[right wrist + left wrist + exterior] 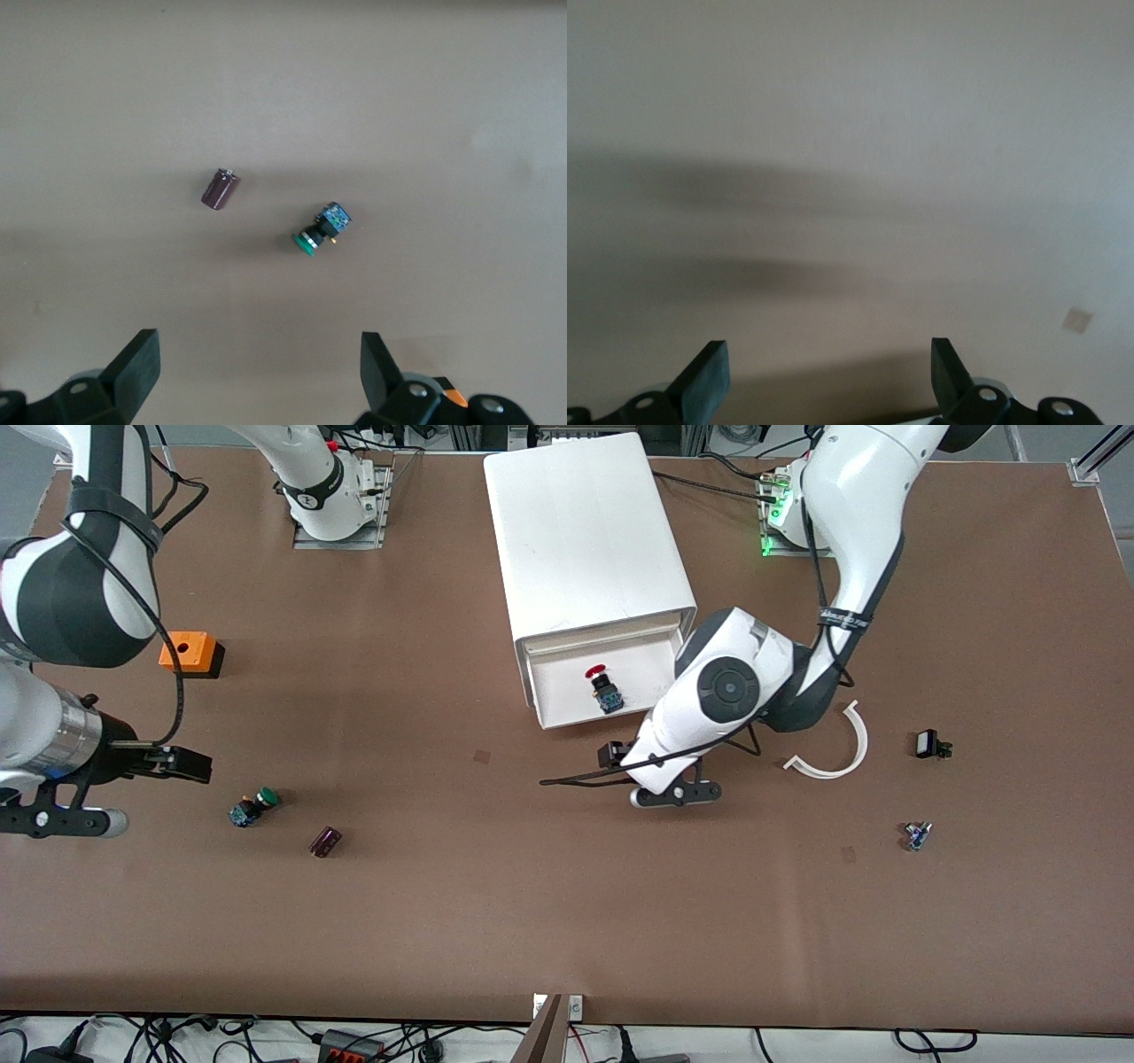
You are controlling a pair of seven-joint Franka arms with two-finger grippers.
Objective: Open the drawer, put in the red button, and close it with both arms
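Observation:
The red button [604, 688] lies inside the open drawer [563, 695] of the white cabinet [585, 540], red cap toward the cabinet. My left gripper [611, 756] is low over the table just in front of the drawer's front edge, open and empty; in the left wrist view [828, 372] only bare table shows between its fingers. My right gripper [190, 765] is open and empty at the right arm's end of the table, over the table beside the green-capped button [254, 806]. In the right wrist view [260, 367] the green-capped button [322, 229] lies ahead of the fingers.
An orange box with a hole [188, 653] sits near the right arm. A purple cylinder [325, 841] [220, 189] lies by the green-capped button. Toward the left arm's end lie a white curved strip [837, 753], a small black part [928, 744] and a small blue part [916, 834].

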